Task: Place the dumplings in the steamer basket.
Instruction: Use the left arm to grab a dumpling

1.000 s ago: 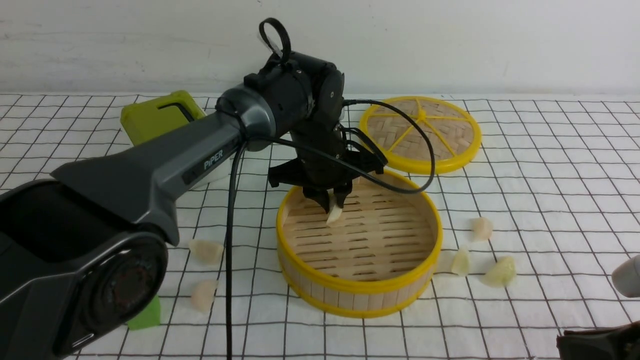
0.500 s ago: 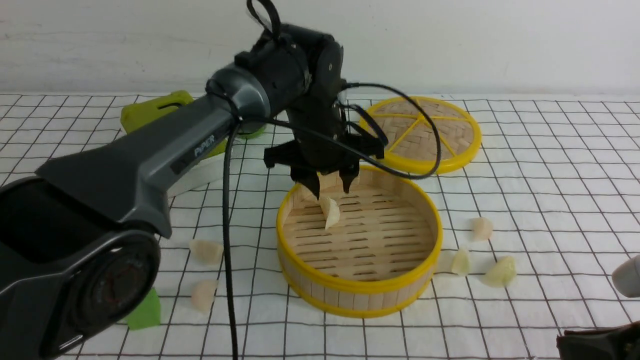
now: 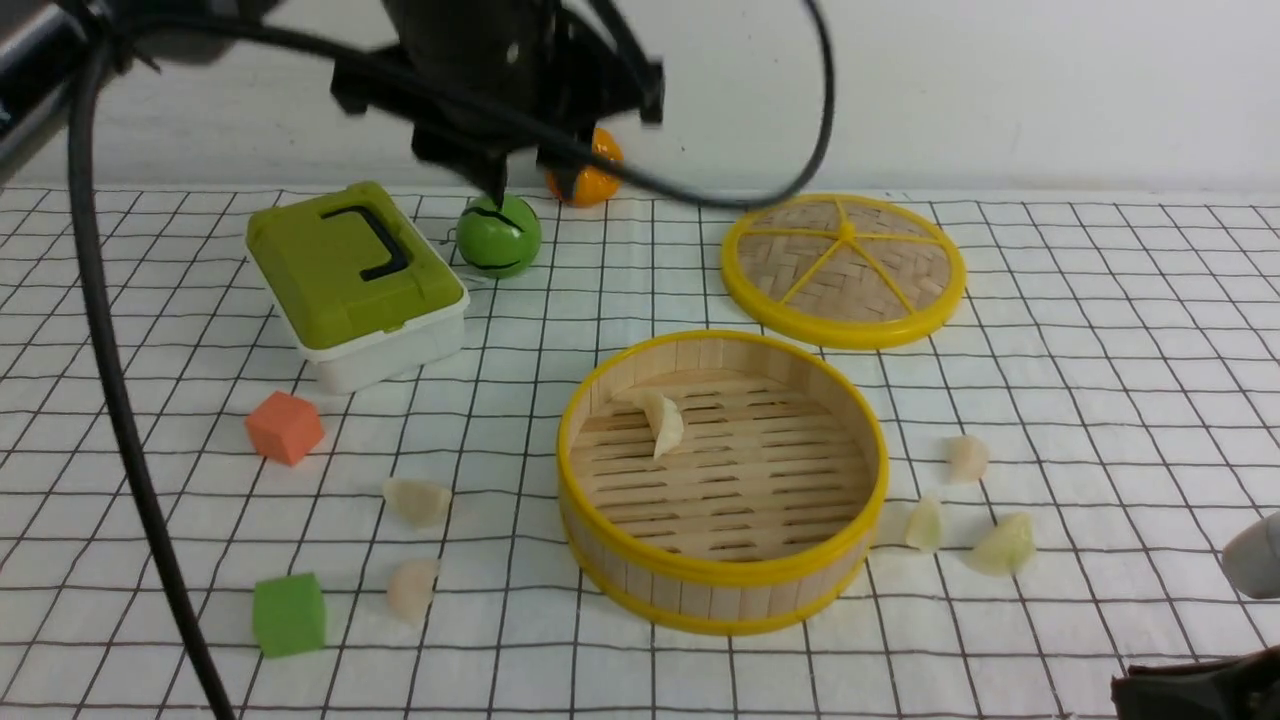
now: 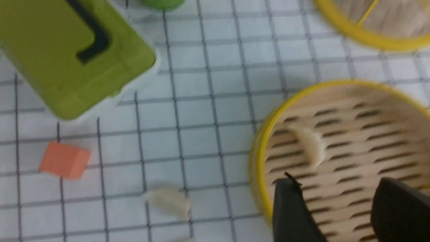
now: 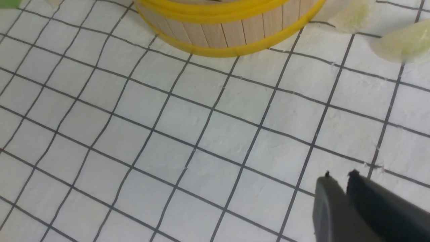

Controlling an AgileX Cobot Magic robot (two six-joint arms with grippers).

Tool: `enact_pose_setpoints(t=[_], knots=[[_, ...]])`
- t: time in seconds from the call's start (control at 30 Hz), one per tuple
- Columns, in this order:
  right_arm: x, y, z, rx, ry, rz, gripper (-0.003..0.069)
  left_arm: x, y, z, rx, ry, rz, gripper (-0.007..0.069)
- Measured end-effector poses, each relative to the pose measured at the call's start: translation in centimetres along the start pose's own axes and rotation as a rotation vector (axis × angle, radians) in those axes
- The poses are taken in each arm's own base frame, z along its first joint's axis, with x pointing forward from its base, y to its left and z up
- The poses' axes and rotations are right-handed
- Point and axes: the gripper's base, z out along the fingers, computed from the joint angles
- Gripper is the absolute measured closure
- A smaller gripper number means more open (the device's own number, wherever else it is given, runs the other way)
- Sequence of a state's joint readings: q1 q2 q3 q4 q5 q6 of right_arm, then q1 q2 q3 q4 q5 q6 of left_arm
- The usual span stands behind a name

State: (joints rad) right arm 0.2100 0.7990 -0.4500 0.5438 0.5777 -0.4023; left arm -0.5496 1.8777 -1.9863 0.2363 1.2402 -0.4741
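One of the dumplings [image 3: 662, 420] lies on the slatted floor of the steamer basket [image 3: 720, 575], at about 10 o'clock and near the wall. It is a pale cream, slightly translucent crescent with a pinched edge. The rest are on the checked cloth [image 3: 1100, 330]. Outside the basket, a dumpling [image 3: 418, 500] sits at 9 o'clock and another dumpling [image 3: 411, 588] at 8 o'clock. A group of three lies at 3 to 4 o'clock: a dumpling [image 3: 966, 457], a dumpling [image 3: 924, 523] just beside the basket wall, and a yellower dumpling [image 3: 1002, 545].

The left gripper [image 3: 528, 180] hangs high at 11 o'clock from the basket, its fingers spread wide with nothing between them, as the left wrist view shows [image 4: 339, 201]. The right gripper [image 5: 339, 178] hovers low over bare cloth at the basket's 4 o'clock, fingers nearly together and empty.

The woven lid [image 3: 843, 270] lies flat at 1 o'clock.
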Motion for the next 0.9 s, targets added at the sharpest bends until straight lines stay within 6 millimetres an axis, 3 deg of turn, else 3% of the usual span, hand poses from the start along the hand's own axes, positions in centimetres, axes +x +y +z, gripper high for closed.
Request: enact_pose_setpoints(t=[0.07, 0.2, 0.27, 0.4, 0.53, 0.57, 0.63, 0.7, 0.73, 0.8, 0.9], knots=[[0.1, 0.0, 0.0, -0.003, 0.006, 0.000, 0.0587, 3.0, 0.6, 4.3, -0.104, 0.124, 0.004, 0.0318], [0.1, 0.0, 0.0, -0.003, 0.008, 0.000, 0.0583, 5.9, 1.3, 8.7, -0.172, 0.133, -0.045, 0.0358], [0.1, 0.0, 0.0, -0.004, 0.009, 0.000, 0.0582, 6.7, 1.6, 9.6, -0.184, 0.101, -0.090, 0.0384], [0.1, 0.0, 0.0, -0.004, 0.009, 0.000, 0.0577, 7.9, 2.9, 9.0, -0.204, 0.039, -0.165, 0.0440], [0.1, 0.0, 0.0, -0.003, 0.008, 0.000, 0.0574, 8.2, 6.4, 6.7, -0.223, 0.013, -0.234, 0.0504], [0.1, 0.0, 0.0, -0.003, 0.008, 0.000, 0.0574, 8.2, 6.4, 6.6, -0.221, 0.012, -0.234, 0.0508], [0.1, 0.0, 0.0, -0.003, 0.007, 0.000, 0.0571, 8.3, 10.2, 5.2, -0.217, 0.008, -0.338, 0.0578], [0.1, 0.0, 0.0, -0.003, 0.006, 0.000, 0.0568, 8.3, 11.9, 4.8, -0.203, 0.006, -0.399, 0.0606], [0.0, 0.0, 0.0, -0.002, 0.004, 0.000, 0.0567, 8.4, 13.6, 4.6, -0.147, 0.025, -0.501, 0.0637], [0.0, 0.0, 0.0, -0.001, 0.002, 0.000, 0.0566, 8.5, 14.9, 5.0, -0.074, 0.065, -0.605, 0.0637], [0.0, 0.0, 0.0, 0.000, 0.001, 0.000, 0.0566, 8.6, 14.6, 6.2, 0.040, 0.137, -0.661, 0.0637]])
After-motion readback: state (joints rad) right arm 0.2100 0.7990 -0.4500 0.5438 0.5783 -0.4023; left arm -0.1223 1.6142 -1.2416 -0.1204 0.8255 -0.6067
